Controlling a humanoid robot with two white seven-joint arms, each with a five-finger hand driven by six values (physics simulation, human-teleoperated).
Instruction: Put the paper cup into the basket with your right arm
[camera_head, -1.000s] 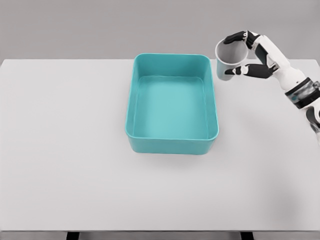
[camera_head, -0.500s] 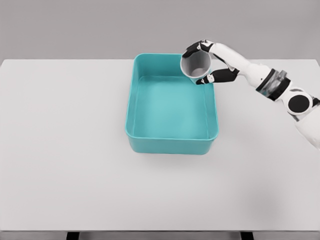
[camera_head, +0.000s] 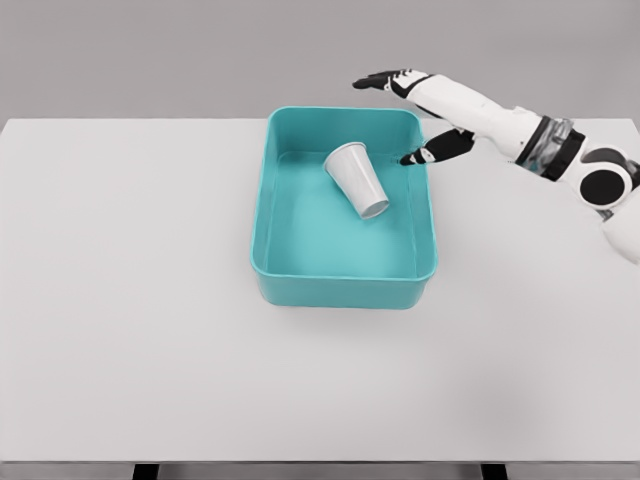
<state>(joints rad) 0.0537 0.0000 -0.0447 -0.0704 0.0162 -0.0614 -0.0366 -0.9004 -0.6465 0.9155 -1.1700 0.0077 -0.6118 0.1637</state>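
Though the table (camera_head: 120, 300) carried only the basket (camera_head: 345, 285) near its far edge, the paper cup (camera_head: 357, 178) lay tilted inside, toward the far right corner. Light and crushable, it seemingly suited a gentle sidewall grip. The right hand (camera_head: 415, 115) hovered with fingers spread, empty.

Basket (camera_head: 345, 280): plain teal all over, walls and floor the same shade, floor a bit lighter where light hits, no pattern. Paper cup (camera_head: 357, 178): white outside, no print, a pale grey tone at its near-right end. Table (camera_head: 130, 330): flat white to very light grey, unpatterned. Right hand (camera_head: 425, 115): white shell with black fingertips (camera_head: 368, 83) and black joint parts. Right forearm (camera_head: 495, 118): white, with a grey band at the wrist and a black round joint further right. Backdrop wall (camera_head: 150, 55) at the far side: uniform mid grey.
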